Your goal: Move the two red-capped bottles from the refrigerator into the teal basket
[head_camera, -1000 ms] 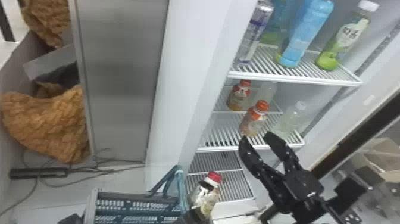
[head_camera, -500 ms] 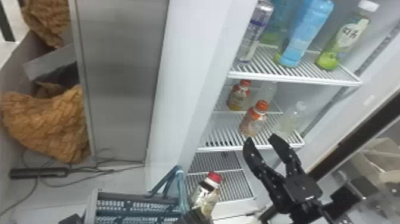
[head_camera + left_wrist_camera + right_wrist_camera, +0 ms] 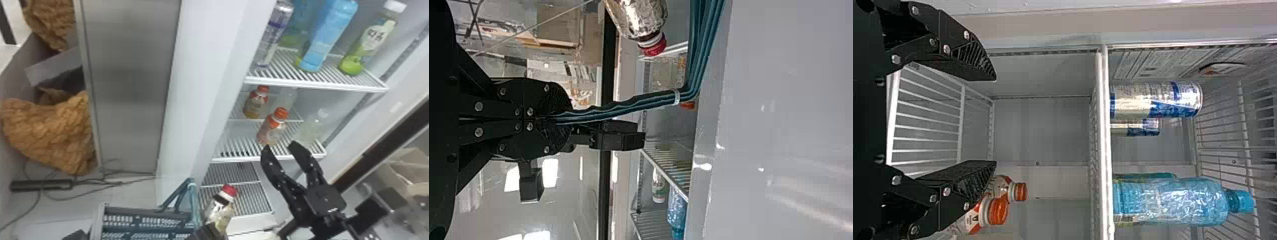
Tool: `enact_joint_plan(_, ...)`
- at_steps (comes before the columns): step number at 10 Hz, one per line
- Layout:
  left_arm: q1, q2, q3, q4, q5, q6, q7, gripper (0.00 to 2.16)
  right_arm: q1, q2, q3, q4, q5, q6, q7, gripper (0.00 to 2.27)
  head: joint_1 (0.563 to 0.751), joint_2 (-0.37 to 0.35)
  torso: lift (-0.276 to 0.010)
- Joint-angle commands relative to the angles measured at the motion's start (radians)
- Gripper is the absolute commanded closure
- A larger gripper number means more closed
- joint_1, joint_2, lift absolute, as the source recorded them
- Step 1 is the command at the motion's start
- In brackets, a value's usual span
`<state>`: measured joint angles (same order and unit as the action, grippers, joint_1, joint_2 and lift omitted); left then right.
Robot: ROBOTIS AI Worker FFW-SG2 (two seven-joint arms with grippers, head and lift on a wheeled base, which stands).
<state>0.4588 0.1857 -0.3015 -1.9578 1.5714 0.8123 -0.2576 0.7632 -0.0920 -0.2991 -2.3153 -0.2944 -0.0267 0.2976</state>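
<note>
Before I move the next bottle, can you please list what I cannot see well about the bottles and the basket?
- Teal basket, near side: cut off by head view's bottom edge.
- Bottle with the red cap, base: cut off by left wrist view's edge, so I cannot tell what it stands on.
- Front orange-capped bottle, lower body: right wrist view, behind the right gripper.

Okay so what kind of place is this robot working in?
Possibly a shop or a test setup of one: an open refrigerator with wire shelves holding bottled drinks, and a teal basket.
</note>
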Motion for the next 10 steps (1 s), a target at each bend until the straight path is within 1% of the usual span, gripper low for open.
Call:
enact_joint_plan(1, 0.0, 0.001, 0.0, -0.002, 0.0, 0.0, 0.0, 1.16, 0.0, -0.002, 0.002, -0.01, -0.001, 0.019, 0.0, 0.47, 0.695, -0.35, -0.224)
enact_joint_plan(6, 0.003, 0.001, 0.0, -0.002, 0.0, 0.0, 0.0, 1.16, -0.01, -0.011, 0.024, -0.02, 0.003, 0.036, -0.006, 0.47, 0.695, -0.35, -0.224)
enact_joint_plan(10, 0.003, 0.001, 0.0, 0.0, 0.0, 0.0, 0.0, 1.15, -0.01, -0.011, 0.024, -0.025, 0.011, 0.051, -0.009, 0.46, 0.695, -0.35, -0.224)
